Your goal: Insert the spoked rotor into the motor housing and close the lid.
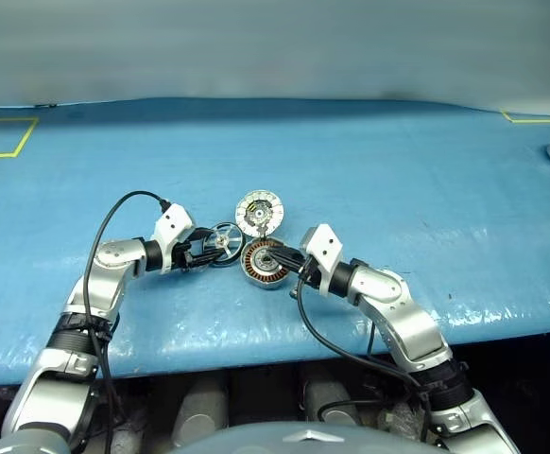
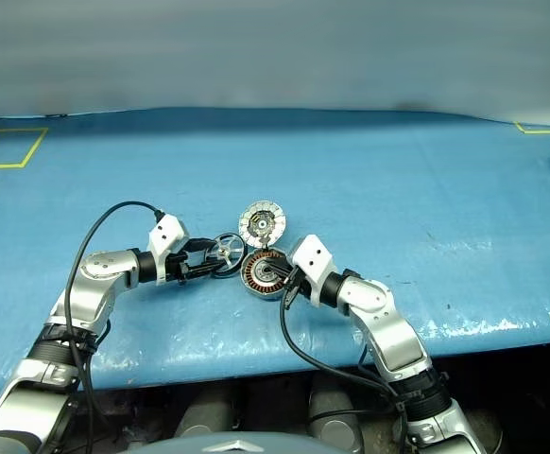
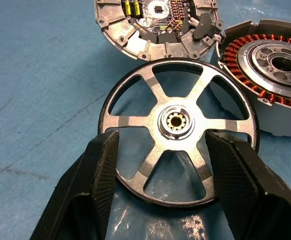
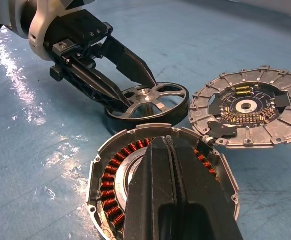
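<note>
On the blue table, starting from the left, the left gripper has its two black fingers spread over the spoked rotor, one finger on each side of the hub, but it does not pinch the wheel yet. The rotor sits low at the table surface, just beside the motor housing; it is not lifted yet and rests on the cloth. Next to the right comes the housing, open upward with its copper windings visible, and the lid lies behind it with the speckled face up, touching or almost touching the housing edge. The right gripper has its fingers pressed together and lies across the housing top (it seems to steady the cup, but it holds nothing between the fingers). To do this step well, I think the left arm must raise the rotor, keep it level, and centre its hub over the silver middle of the housing. The right fingers now cover that opening, so they probably must move aside first, otherwise the rotor can hit them or go in tilted.
</note>
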Controlling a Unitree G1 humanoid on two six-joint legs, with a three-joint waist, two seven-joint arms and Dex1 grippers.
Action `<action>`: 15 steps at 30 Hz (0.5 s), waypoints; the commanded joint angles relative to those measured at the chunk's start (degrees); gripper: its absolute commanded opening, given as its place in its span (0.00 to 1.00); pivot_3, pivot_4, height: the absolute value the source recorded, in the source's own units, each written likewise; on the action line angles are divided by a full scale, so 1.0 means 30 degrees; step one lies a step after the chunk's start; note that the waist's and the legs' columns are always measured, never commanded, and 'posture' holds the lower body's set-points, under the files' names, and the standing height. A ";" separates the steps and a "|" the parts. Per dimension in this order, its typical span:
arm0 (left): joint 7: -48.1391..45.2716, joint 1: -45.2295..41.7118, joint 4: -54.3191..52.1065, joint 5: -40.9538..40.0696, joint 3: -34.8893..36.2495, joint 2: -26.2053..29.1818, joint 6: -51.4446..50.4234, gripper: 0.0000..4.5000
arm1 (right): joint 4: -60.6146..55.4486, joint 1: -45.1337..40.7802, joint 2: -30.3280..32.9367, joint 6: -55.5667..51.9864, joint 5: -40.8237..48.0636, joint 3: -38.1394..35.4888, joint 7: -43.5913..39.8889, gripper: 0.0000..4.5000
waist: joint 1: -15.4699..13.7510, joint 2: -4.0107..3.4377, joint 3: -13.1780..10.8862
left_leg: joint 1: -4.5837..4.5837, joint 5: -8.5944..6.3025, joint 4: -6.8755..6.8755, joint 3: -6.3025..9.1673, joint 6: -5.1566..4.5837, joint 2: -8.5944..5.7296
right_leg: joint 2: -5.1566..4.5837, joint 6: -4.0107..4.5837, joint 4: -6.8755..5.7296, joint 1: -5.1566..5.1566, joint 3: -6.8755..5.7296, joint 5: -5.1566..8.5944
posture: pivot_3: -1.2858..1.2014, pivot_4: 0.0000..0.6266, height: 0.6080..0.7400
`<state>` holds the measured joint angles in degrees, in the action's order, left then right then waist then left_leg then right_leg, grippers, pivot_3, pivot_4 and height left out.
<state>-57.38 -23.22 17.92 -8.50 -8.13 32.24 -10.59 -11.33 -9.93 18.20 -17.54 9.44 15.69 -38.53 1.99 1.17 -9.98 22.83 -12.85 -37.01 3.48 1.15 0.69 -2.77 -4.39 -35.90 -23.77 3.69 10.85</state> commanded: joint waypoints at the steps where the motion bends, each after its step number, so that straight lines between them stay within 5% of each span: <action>1: -0.0834 -0.0173 0.0775 0.1084 -0.1159 0.0294 0.0179 0.61 | -0.0558 -0.0023 -0.0113 0.0351 0.0149 -0.0279 0.0157 0.00 | 0.0002 -0.0002 0.0006 | -0.0003 0.0000 0.0000 0.0000 0.0000 0.0000 | 0.0000 0.0000 0.0000 0.0001 0.0000 0.0000 | 0.52 0.24 1.00; 6: -0.1322 -0.0622 0.1363 0.1668 -0.1623 0.0566 0.0319 0.34 | -0.0469 0.0264 -0.0067 0.0455 0.0081 -0.0331 0.0344 0.00 | -0.0002 -0.0044 0.0039 | -0.0015 0.0000 0.0003 0.0001 0.0000 0.0000 | 0.0000 0.0001 -0.0005 0.0009 0.0002 0.0000 | 0.52 0.24 1.00; 15: -0.1488 0.0080 0.0896 0.1598 -0.1071 0.1186 0.0834 0.33 | -0.0231 0.0910 0.0238 0.0768 0.0108 -0.1019 0.0737 0.00 | 0.0064 -0.0085 0.0073 | -0.0052 0.0000 0.0002 -0.0008 -0.0001 0.0006 | 0.0001 0.0003 -0.0015 0.0026 0.0007 0.0002 | 0.52 0.24 1.00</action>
<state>-61.78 -25.27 19.39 -5.25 -10.52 34.46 -7.75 -11.25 -7.49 18.56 -16.65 9.37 14.50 -36.78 2.19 0.92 -9.76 22.68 -12.85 -37.00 3.46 1.14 0.71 -2.77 -4.38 -35.94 -23.70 3.71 10.86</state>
